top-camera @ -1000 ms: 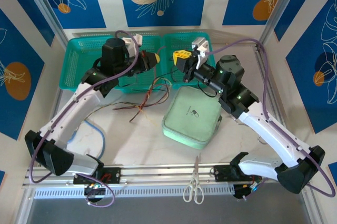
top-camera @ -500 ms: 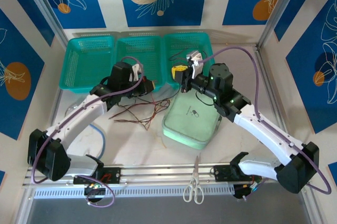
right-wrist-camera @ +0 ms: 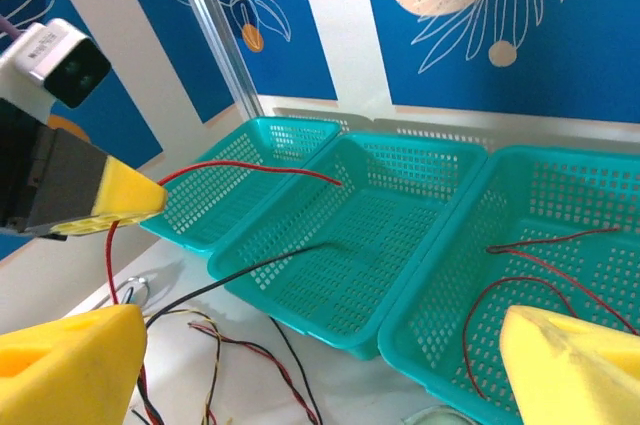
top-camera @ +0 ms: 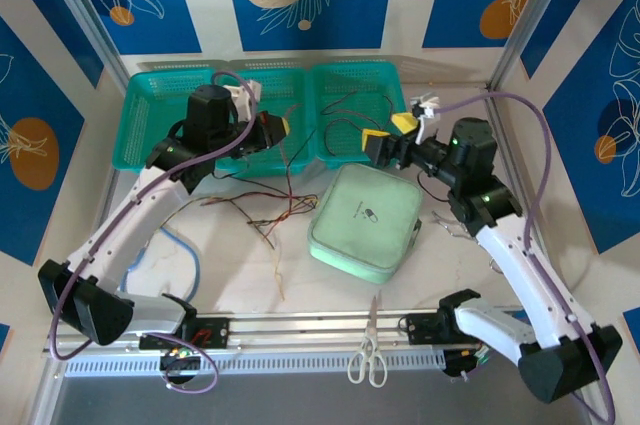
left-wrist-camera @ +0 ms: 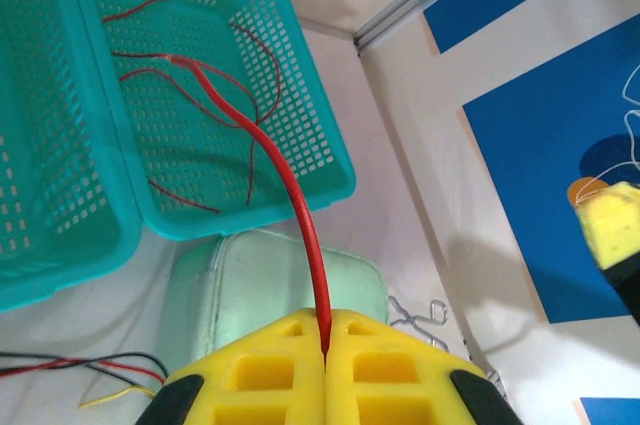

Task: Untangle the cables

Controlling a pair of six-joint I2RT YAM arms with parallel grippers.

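Top external: three baskets (top-camera: 135,135) at 12 o'clock; cables (top-camera: 262,220) tangled on the worktop, at 9 o'clock of one pouch (top-camera: 362,220). Left wrist and right wrist both show the left end effector (left-wrist-camera: 323,340) clenched on a red cable (left-wrist-camera: 302,213). Right wrist: right end effector (right-wrist-camera: 320,365) released. Strand count unclear.

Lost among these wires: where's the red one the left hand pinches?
Left wrist view: the red cable leaves the shut left hand, passing above the green pouch toward the rightmost teal basket.
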